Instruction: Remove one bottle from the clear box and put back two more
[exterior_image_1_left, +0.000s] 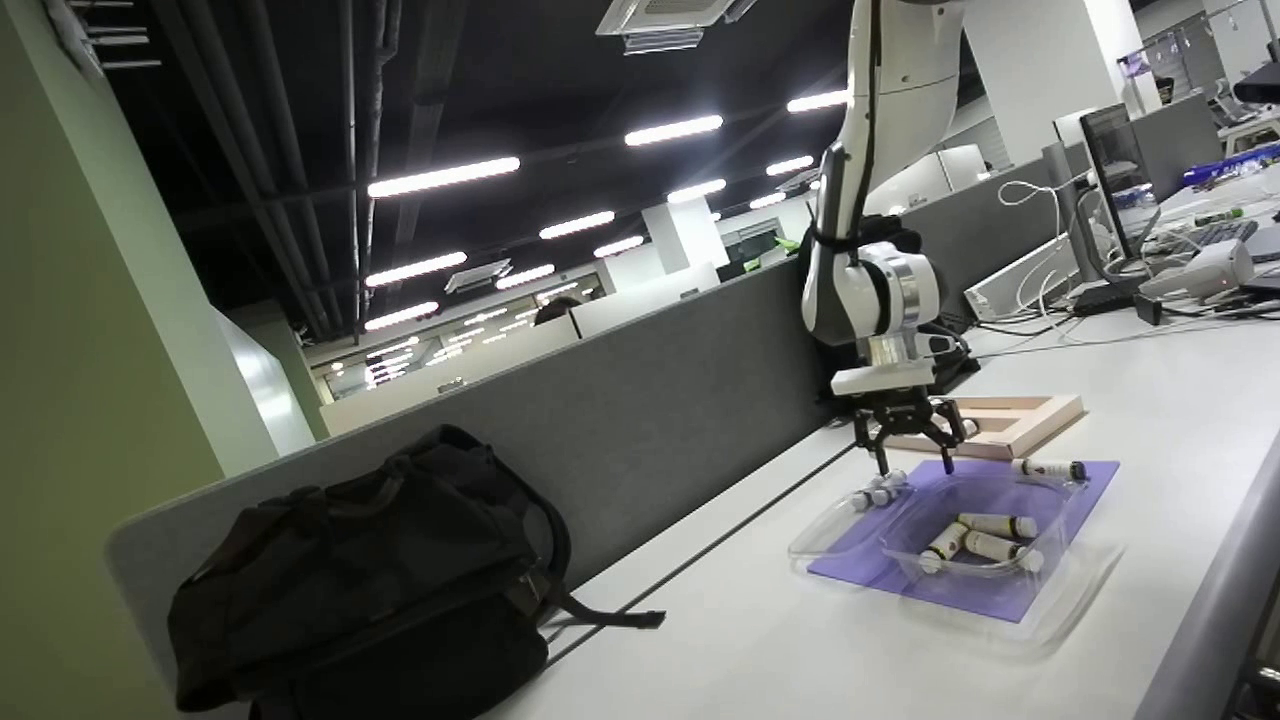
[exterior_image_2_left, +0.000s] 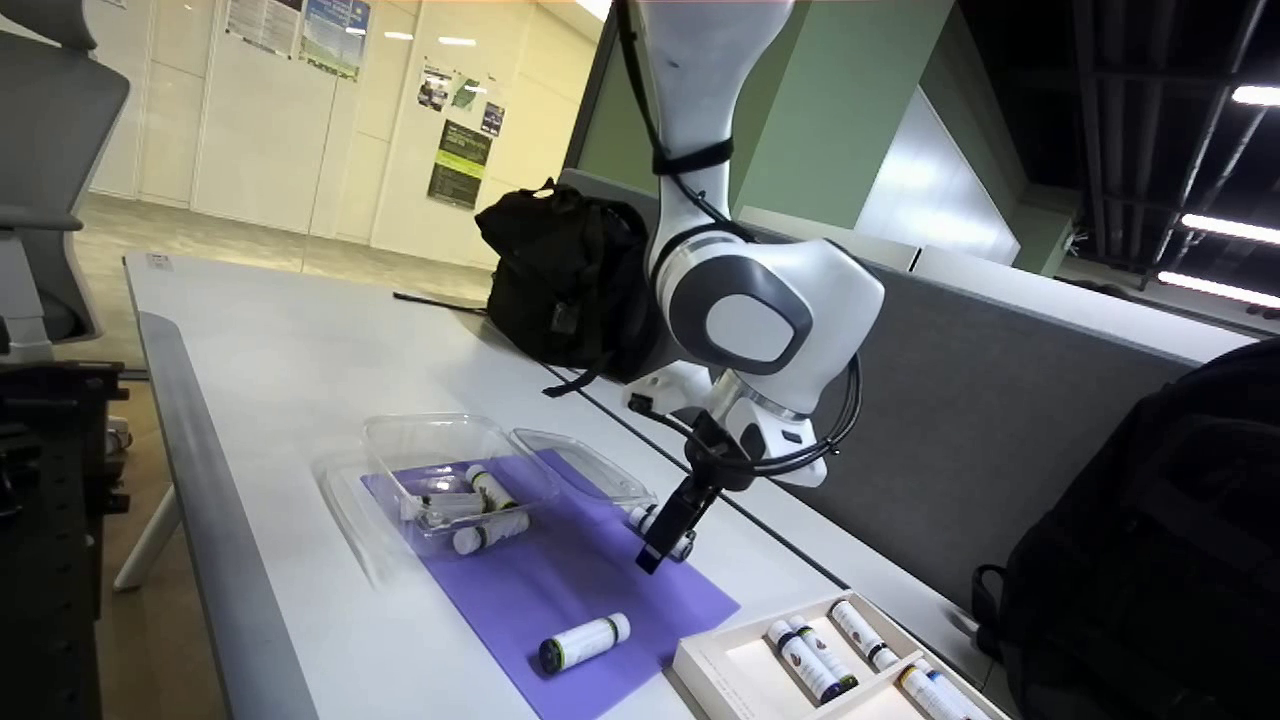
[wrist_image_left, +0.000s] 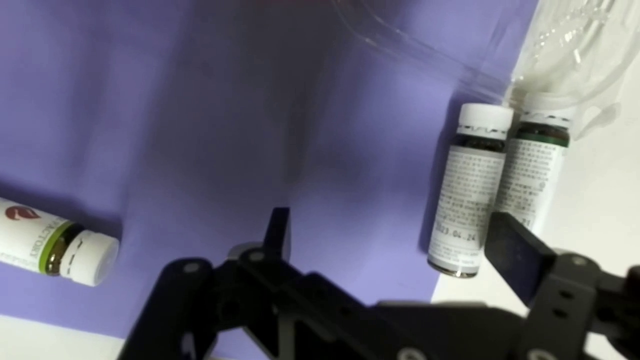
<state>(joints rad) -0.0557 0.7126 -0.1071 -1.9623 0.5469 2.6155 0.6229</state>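
Observation:
The clear box (exterior_image_1_left: 935, 503) stands on the purple mat (exterior_image_1_left: 860, 568) with three white-labelled bottles (exterior_image_1_left: 992, 524) inside; it also shows in an exterior view (exterior_image_2_left: 430, 432). Two bottles lie side by side at the mat's edge by the clear lid: the nearer bottle (wrist_image_left: 467, 195) and the farther bottle (wrist_image_left: 531, 172). A single bottle (exterior_image_2_left: 585, 642) lies on the mat, also in the wrist view (wrist_image_left: 35, 235). My gripper (wrist_image_left: 390, 214) is open and empty above the mat. One finger overlaps the bottle pair in the wrist view; I cannot tell if it touches.
A clear lid (exterior_image_2_left: 590, 465) lies open beside the box, close to the bottle pair. A clear flap (exterior_image_1_left: 1075, 605) lies on its opposite side. A wooden tray (exterior_image_2_left: 725, 675) with several bottles stands beyond the mat. A grey partition (exterior_image_1_left: 690, 430) and a black backpack (exterior_image_1_left: 380, 570) border the table.

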